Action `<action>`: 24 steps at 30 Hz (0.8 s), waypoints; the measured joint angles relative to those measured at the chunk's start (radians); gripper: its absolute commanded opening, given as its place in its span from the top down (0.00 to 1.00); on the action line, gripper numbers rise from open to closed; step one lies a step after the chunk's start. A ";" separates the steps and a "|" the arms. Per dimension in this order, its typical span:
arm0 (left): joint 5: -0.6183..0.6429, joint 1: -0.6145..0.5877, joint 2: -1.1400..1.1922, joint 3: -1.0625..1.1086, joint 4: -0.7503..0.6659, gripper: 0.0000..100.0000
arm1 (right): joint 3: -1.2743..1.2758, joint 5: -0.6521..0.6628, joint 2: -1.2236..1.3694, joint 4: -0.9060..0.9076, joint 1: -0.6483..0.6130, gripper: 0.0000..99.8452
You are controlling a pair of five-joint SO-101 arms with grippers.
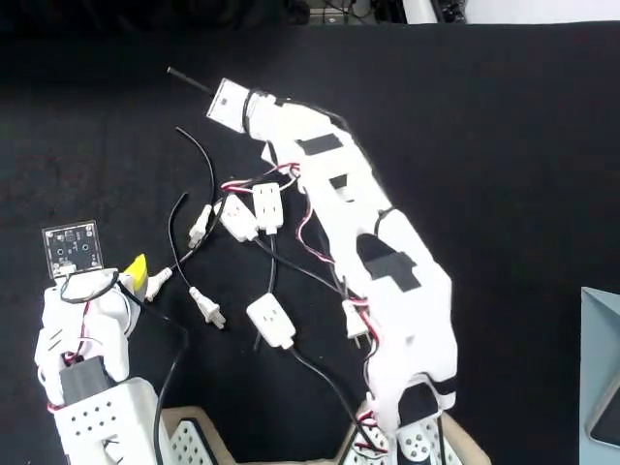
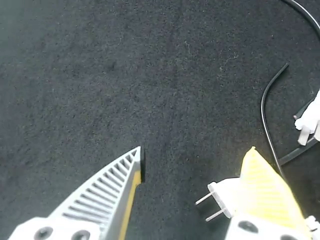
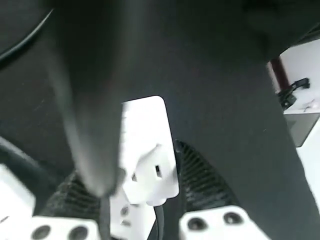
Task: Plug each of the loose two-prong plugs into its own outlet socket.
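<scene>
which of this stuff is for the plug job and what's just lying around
For the job:
plug by the left gripper
loose plugs
outlet sockets
black cords

Lying about:
grey-blue thing at the high view's right edge

White plastic arms (image 1: pixel 426 329), black servo panels (image 1: pixel 392 266), red-white wiring (image 1: pixel 308 228), ribbed yellow claw finger (image 2: pixel 262 185)

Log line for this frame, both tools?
left tool: open, loose plug beside it | right tool: shut on outlet socket | task: plug not yet gripped
</scene>
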 measured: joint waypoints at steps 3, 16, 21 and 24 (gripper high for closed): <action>0.000 0.000 0.000 0.000 0.000 0.69 | -0.054 0.000 0.044 -0.014 0.000 0.80; 0.000 0.000 0.000 0.000 0.000 0.69 | -0.419 -0.270 0.092 0.393 0.002 0.76; 0.000 0.000 0.000 0.000 0.000 0.69 | -0.631 -0.379 0.092 0.649 0.002 0.76; 0.000 0.000 0.000 0.000 0.000 0.69 | -0.769 -0.399 0.092 0.839 0.002 0.76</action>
